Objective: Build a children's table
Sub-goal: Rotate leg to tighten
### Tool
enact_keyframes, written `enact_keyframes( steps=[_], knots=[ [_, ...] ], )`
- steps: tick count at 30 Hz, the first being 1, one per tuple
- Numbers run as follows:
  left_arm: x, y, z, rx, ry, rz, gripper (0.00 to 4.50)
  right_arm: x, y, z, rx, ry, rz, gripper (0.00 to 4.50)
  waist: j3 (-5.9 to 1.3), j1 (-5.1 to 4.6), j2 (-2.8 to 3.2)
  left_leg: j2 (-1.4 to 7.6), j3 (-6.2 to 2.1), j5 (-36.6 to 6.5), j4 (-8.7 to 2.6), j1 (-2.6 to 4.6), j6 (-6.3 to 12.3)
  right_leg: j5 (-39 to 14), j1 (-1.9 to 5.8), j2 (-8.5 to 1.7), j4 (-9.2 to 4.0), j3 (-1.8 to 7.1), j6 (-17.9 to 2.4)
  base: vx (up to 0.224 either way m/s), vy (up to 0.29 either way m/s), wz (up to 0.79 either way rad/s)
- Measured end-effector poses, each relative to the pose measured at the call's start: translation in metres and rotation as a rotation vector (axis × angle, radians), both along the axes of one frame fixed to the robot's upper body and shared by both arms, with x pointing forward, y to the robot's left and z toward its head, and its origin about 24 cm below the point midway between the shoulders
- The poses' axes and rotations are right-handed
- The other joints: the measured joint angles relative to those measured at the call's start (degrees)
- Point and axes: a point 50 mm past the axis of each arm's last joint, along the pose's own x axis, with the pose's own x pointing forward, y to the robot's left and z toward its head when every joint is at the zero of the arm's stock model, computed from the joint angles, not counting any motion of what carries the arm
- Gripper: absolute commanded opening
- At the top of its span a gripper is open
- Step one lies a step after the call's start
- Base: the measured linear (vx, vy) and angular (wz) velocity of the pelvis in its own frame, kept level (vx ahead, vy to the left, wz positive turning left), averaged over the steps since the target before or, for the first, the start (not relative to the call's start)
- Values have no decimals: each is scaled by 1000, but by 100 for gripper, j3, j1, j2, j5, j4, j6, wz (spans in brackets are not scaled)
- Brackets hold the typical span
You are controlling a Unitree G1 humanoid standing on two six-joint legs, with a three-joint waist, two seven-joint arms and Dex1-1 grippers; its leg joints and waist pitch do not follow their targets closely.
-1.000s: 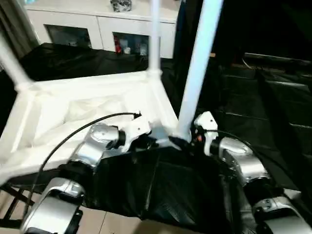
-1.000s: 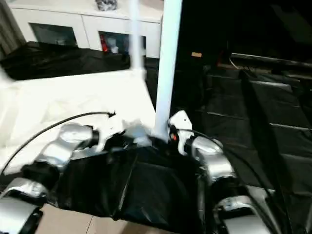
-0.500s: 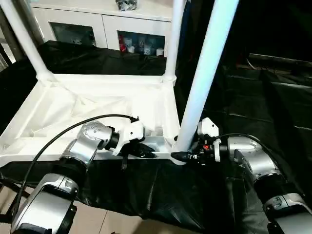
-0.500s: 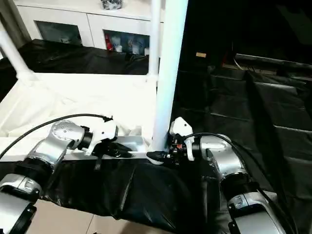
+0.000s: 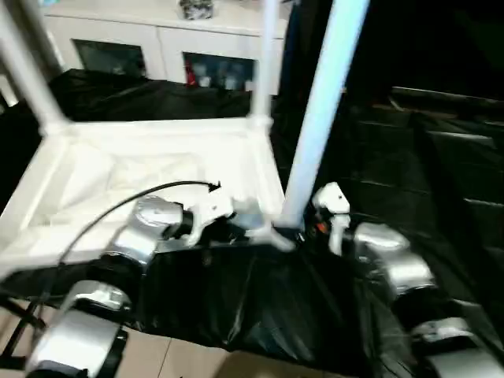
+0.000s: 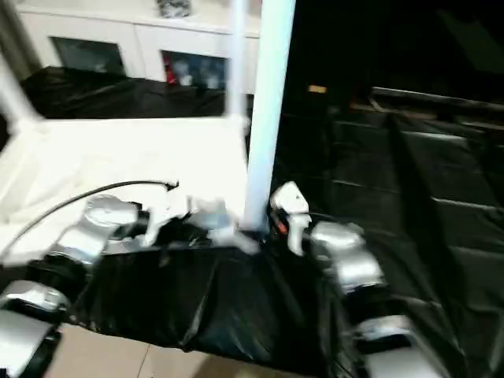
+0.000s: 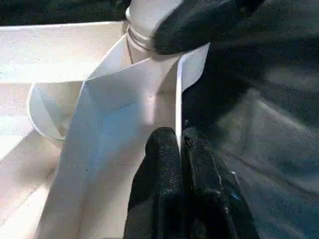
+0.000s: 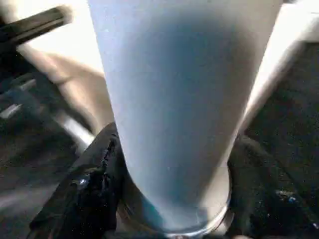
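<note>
Left gripper pinched tight on the thin raised rim of the children's table, close to the near corner socket. Right gripper clasped around the base of the near leg, one black finger on each side. White plastic tabletop lying upside down on black sheeting, glossy tubular legs standing upright from rounded corner sockets. White cabinet behind.

Silver forearms are joined to white wrist housings; black fingers and a black cable are seen
</note>
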Motion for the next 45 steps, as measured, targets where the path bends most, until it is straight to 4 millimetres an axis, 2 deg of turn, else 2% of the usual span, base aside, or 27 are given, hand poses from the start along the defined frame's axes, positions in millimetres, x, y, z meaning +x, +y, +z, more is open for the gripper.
enact_keyframes(
  steps=[4,7,12,13,14,15,17,21,25,30,31,37,45],
  knots=[
    [3,-22,-2,-16,-19,102,0,6,10,-3,14,-9,-232,261,-16,-10,20,-10,0,-4,-5,0,5,3,5,-4,-2,9,-5,0,0,0],
    [4,-31,-4,-21,-30,141,0,8,16,-3,13,-10,-340,261,-34,-11,50,-13,0,-6,-18,1,7,-1,4,-5,-4,10,1,0,0,0],
    [3,-32,-5,-20,-41,160,0,9,21,-3,8,-26,-383,261,-51,-14,76,-13,-1,-6,-19,-1,7,-4,2,-4,-5,9,6,0,0,0],
    [3,-32,-4,-20,-42,160,0,9,20,-3,14,-28,-380,296,-50,-15,75,-13,-1,-6,-19,-3,8,-4,0,-4,-7,9,7,0,0,0],
    [3,-32,-4,-20,-42,158,0,9,19,-3,20,-26,-368,296,-50,-15,75,-13,-1,-7,-19,-6,10,-4,-1,-4,-8,10,7,0,0,0],
    [3,-31,-3,-19,-43,150,0,9,16,-3,22,-25,-345,319,-48,-14,73,-13,-1,-9,-19,-8,12,-5,-1,-4,-9,10,9,0,0,0],
    [2,-29,-2,-21,-46,127,0,9,11,-1,16,-28,-288,336,-47,-12,71,-13,-1,-13,-22,-13,19,-9,-5,-4,-9,8,15,0,0,0],
    [0,-22,-2,-35,-44,93,0,7,6,1,-12,-36,-177,341,-46,-10,74,-6,-2,-4,-39,-19,31,-14,-19,2,-6,-3,13,0,0,0],
    [-5,-2,0,-18,-17,-18,0,1,-6,4,-54,-31,58,341,-40,-8,72,-4,-4,-1,-37,-23,34,-14,-22,3,-3,-5,13,0,0,0],
    [-10,7,3,-9,12,-133,0,-6,-13,9,-54,-14,263,341,-23,34,44,-3,-2,-2,-24,-35,36,-13,-22,1,-4,-5,11,0,0,0],
    [-11,8,3,-8,14,-143,0,-7,-13,9,-48,-9,289,314,-21,46,41,-2,-2,-1,-22,-37,37,-13,-23,1,-3,-5,11,0,0,0],
    [-14,15,5,-2,52,-227,0,-15,-18,12,-48,39,458,267,-9,133,23,3,-1,5,-19,-43,48,-13,-28,1,1,-11,11,0,0,0],
    [-14,19,5,1,73,-267,0,-18,-17,12,-43,50,521,259,-7,159,19,4,-1,6,-10,-44,48,-12,-28,1,6,-10,10,0,0,0]
  ],
)
